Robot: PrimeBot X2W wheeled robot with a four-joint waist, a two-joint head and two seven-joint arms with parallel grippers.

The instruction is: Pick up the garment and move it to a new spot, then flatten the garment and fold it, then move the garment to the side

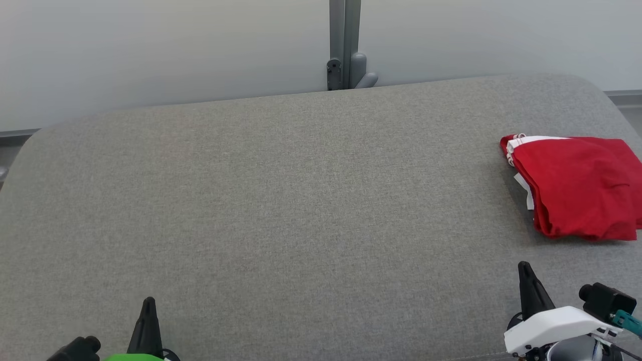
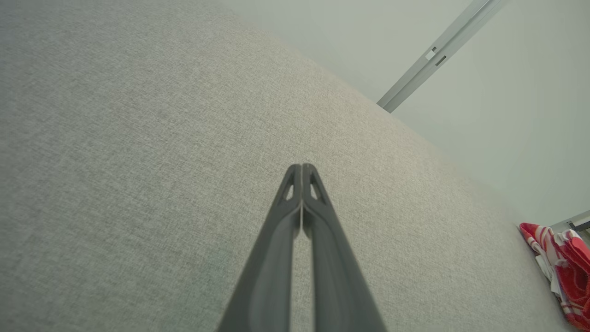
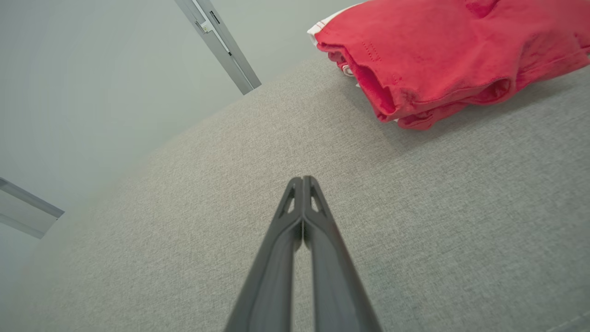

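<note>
Now I see the garment folded, red, white-trimmed end pointing left, lying crosswise; left gripper and right gripper pinched together.

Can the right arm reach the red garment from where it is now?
Probably yes: the right gripper sits near the red garment with bare grey surface between them, though its fingers are shut.

Grey fabric surface, pale wall
</note>
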